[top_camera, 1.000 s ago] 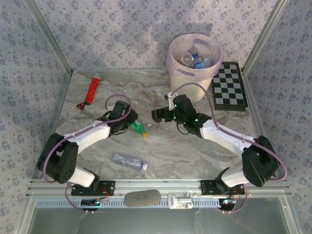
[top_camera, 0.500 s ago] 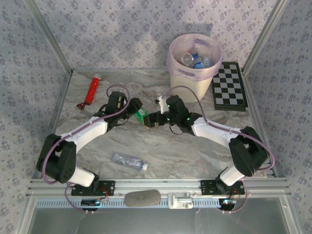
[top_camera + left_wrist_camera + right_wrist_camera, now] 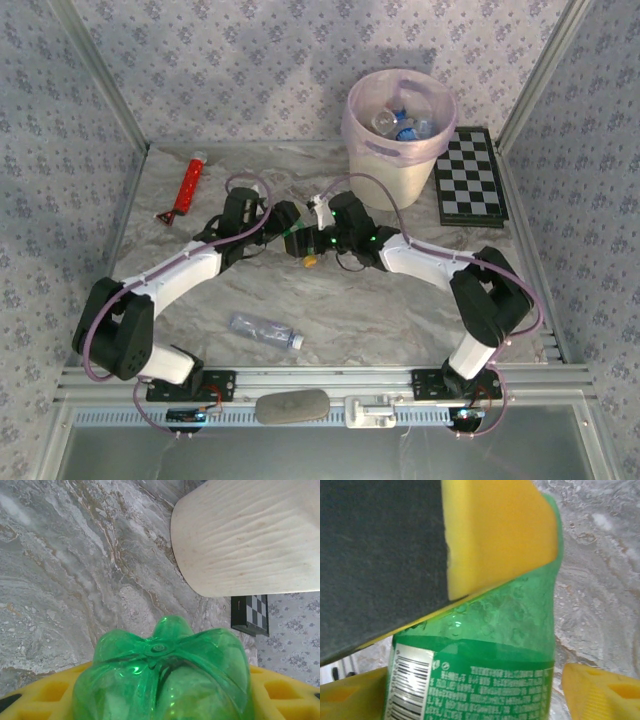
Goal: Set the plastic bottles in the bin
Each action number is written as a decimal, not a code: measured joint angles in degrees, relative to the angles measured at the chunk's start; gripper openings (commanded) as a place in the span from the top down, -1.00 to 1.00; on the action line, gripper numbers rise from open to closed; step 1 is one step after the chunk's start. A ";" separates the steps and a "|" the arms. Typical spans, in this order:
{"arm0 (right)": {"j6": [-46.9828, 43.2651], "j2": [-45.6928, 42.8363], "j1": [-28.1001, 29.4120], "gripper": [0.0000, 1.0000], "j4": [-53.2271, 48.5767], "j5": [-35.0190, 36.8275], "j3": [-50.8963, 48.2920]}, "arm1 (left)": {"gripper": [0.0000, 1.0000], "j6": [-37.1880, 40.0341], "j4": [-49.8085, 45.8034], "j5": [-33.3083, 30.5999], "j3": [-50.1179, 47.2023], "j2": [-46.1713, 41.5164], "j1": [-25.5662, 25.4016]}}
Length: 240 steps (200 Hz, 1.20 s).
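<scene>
Mid-handover, the left gripper (image 3: 288, 222) is clenching a green plastic bottle (image 3: 162, 675) while the right gripper (image 3: 475, 692) is straddling it unclamped, likely needing to grasp it before the round cream-white bin (image 3: 400, 180).

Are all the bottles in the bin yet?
Not yet. A few bottles already lie in the bin. The left hand holds a green bottle, and the right hand is around it too. One clear bottle lies on the table, not picked up yet.

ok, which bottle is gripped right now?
The green bottle, clamped in the left gripper; the clear bottle lies loose on the table, the other bottles sit in the bin.
</scene>
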 measured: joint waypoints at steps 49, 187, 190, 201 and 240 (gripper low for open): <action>0.46 0.09 -0.07 -0.09 0.17 -0.92 0.39 | -0.45 -0.22 1.29 -0.31 -0.81 -0.39 0.00; -8.00 -7.26 -8.59 -0.03 -11.93 8.79 4.42 | -1.00 1.03 -5.22 -11.10 -9.92 -17.75 8.68; -8.39 -7.69 -8.98 -0.02 -12.44 9.20 5.01 | -1.00 0.96 -5.38 -11.45 -10.38 -18.21 8.72; -9.81 -9.29 -10.62 -0.03 -13.66 10.99 7.32 | -1.00 0.70 -5.57 -12.63 -12.09 -19.34 8.81; -12.59 -14.27 -17.05 -0.03 -14.49 16.17 14.45 | -1.00 0.17 -6.99 -13.70 -14.01 -19.41 8.92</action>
